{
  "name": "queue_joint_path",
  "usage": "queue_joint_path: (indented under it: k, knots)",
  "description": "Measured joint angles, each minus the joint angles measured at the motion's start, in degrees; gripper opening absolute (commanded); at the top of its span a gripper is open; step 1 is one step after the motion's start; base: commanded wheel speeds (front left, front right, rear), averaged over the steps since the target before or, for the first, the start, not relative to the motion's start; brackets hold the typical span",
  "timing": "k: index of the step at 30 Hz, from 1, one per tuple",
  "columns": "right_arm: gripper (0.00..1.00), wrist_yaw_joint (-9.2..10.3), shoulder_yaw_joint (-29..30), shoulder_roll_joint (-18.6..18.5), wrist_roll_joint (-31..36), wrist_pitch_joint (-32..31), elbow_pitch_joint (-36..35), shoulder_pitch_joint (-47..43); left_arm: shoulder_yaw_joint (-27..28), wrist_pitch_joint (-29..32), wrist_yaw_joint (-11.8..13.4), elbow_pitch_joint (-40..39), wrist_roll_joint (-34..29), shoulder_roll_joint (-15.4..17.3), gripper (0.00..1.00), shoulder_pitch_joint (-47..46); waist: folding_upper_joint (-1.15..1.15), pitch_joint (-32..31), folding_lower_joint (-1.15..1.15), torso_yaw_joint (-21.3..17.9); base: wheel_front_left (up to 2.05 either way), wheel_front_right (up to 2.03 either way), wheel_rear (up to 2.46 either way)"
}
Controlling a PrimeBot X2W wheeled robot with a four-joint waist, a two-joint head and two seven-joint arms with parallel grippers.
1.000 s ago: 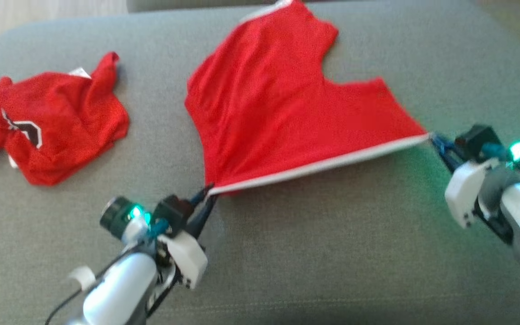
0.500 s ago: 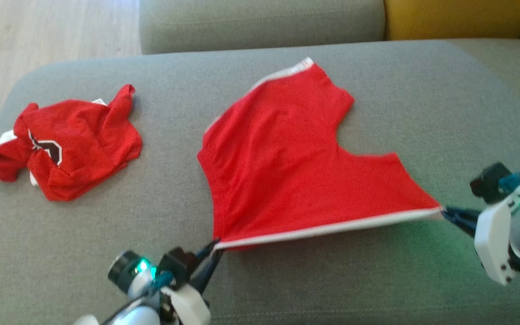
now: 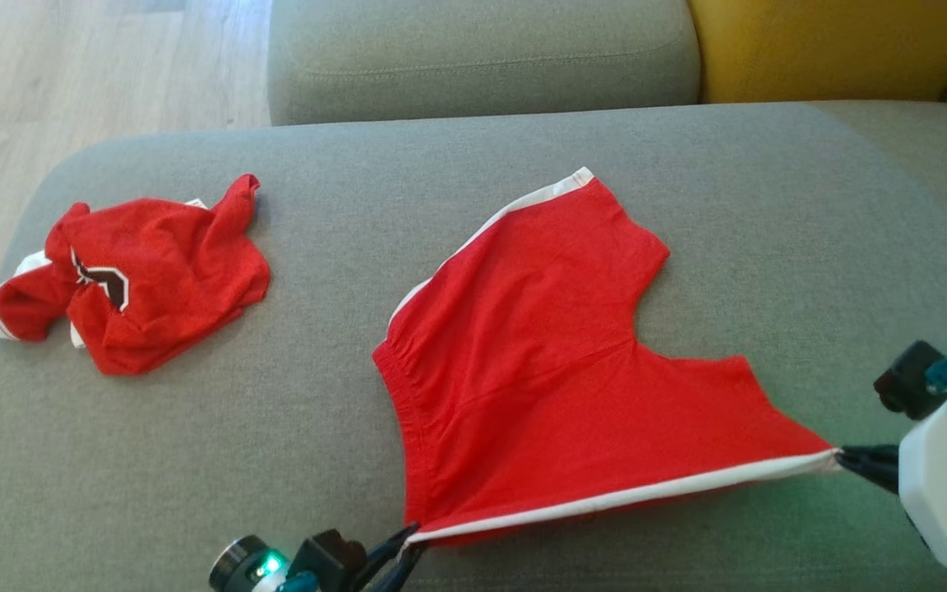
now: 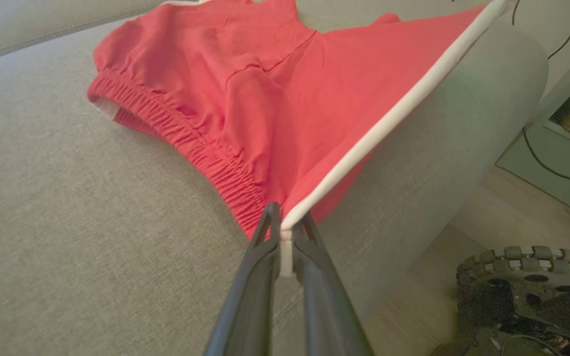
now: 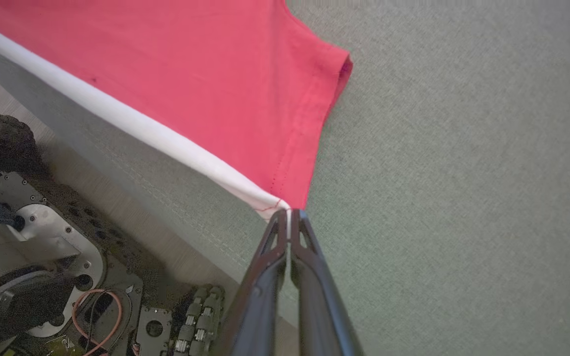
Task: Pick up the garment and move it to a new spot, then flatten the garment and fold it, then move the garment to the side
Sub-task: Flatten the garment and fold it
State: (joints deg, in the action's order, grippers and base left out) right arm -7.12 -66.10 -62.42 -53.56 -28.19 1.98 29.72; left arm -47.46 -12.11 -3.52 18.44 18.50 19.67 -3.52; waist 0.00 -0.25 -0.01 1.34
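Your left hand (image 3: 406, 544) pinches the waistband corner of the red shorts (image 3: 539, 362). Your right hand (image 3: 845, 458) is clamped on the hem corner at the other end of the white side stripe (image 3: 630, 493), which runs taut between them. The shorts lie fanned out on the grey woven sofa cushion (image 3: 194, 460), just beyond both hands. The cloth is a smooth knit, with a gathered elastic waistband (image 4: 181, 133). A crumpled red mesh jersey (image 3: 136, 279) lies well apart on the left.

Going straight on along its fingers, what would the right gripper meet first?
The red shorts themselves: the right gripper is shut on their white-trimmed corner, so going on would likely just push into that fabric.
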Motion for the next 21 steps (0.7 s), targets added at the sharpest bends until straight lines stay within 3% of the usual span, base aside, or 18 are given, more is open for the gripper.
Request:
queue_joint_path:
  k: [8, 15, 21]
  knots:
    - [0.0, 0.0, 4.7, 0.48, 1.43, 1.09, -0.29, 1.68, 0.91, -0.02, 0.97, -3.59, 0.3, 0.09, 0.0, -2.82, 0.0, 2.61, 0.0, 1.07, 0.0, 0.0, 0.0]
    - [0.0, 0.0, 8.83, 2.25, 2.68, 1.98, 0.87, 11.32, 3.27, -0.09, 0.71, -5.49, 0.3, -1.14, 0.0, -11.77, 0.0, 6.81, 0.0, 3.92, 0.0, 0.0, 0.0]
    - [0.0, 0.0, 8.61, 4.58, 4.5, 1.92, 4.33, 19.61, 3.67, -0.55, -0.54, -3.99, 0.3, -3.28, 0.0, -18.2, 0.0, 11.05, 0.01, 7.26, 0.0, 0.0, 0.0]
